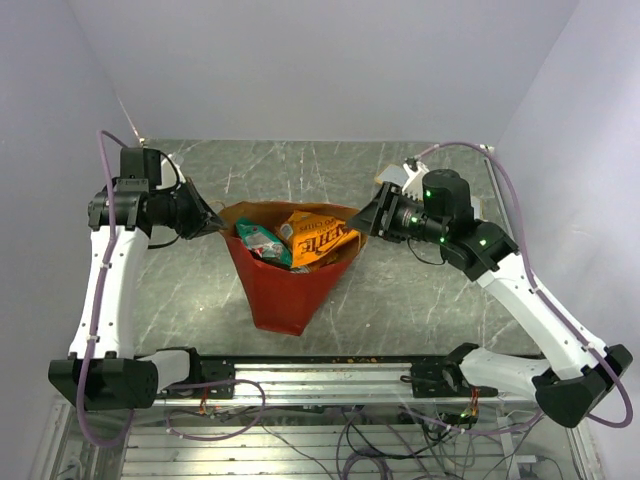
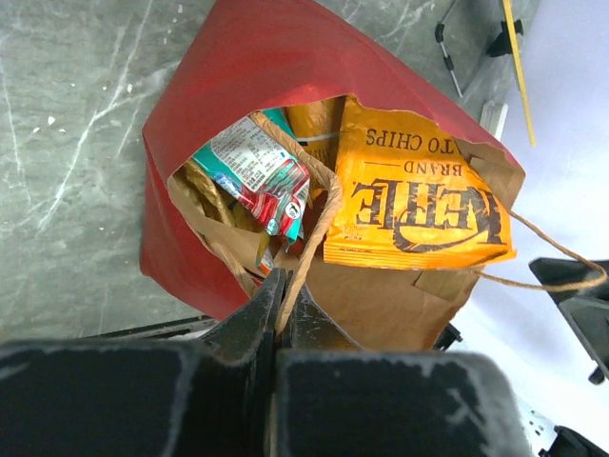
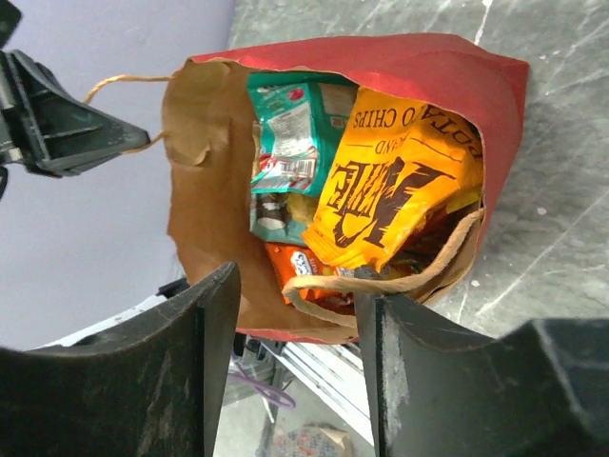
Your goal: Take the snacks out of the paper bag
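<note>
A grey-green tabletop [image 1: 420,290] with thin white veins, like marble, stands between plain pale walls. In its middle the paper bag [image 1: 285,295] is upright with the mouth open at the top. It is matt red outside and brown kraft inside, and it narrows to a blunt edge at the bottom.

The left fingers [image 2: 255,319] are pressed together on the thin tan loop handle [image 2: 319,224] at the left rim of the bag. The right fingers [image 3: 205,371] stand apart at the right rim. The other handle [image 3: 419,276] curves just before them, and it seems not pinched.

The snacks are all inside the bag. On top is a glossy, crinkled orange chip bag [image 2: 419,205] with "KETTLE BRAND" in black letters and "POTATO CHIPS" along one edge. Beside it lies a teal packet [image 2: 249,167] with a white label and some red; its small print is unreadable. Deeper is a dark orange packet [image 3: 297,265], perhaps with a blue-and-white logo.
</note>
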